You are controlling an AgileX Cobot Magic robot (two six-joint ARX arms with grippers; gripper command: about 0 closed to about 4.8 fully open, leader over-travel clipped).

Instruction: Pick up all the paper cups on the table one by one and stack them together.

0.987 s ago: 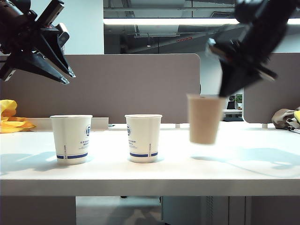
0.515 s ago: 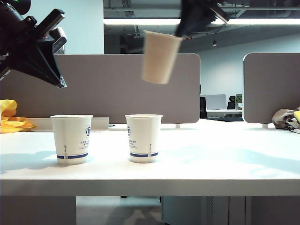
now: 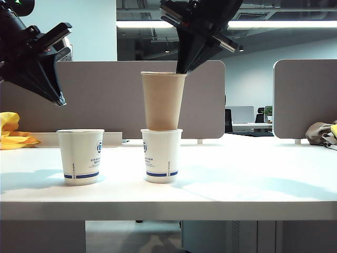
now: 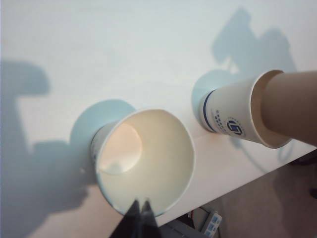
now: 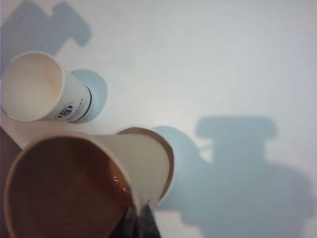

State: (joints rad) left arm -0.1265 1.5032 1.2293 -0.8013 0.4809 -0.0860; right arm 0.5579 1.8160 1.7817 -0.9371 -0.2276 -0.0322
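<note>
Two white paper cups with blue bands stand upright on the table [image 3: 253, 179]: one at the left [image 3: 80, 156], one in the middle [image 3: 161, 156]. The brown paper cup [image 3: 162, 100] is upright with its base in the mouth of the middle white cup. My right gripper [image 3: 181, 70] comes down from above and is shut on the brown cup's rim; the right wrist view shows the brown cup [image 5: 74, 191] pinched at my right gripper [image 5: 139, 212]. My left gripper [image 3: 59, 100] hangs shut and empty, high above the left white cup [image 4: 143, 158].
Grey partition panels [image 3: 105, 95] stand behind the table. A yellow object [image 3: 11, 132] lies at the far left and a grey-and-yellow bundle [image 3: 322, 132] at the far right. The table's thick front edge [image 3: 168, 210] runs across the foreground.
My right gripper carried the brown cup from the right, up and leftward, then down into the middle white cup. My left gripper's jaws went from open to shut and the wrist turned slightly.
</note>
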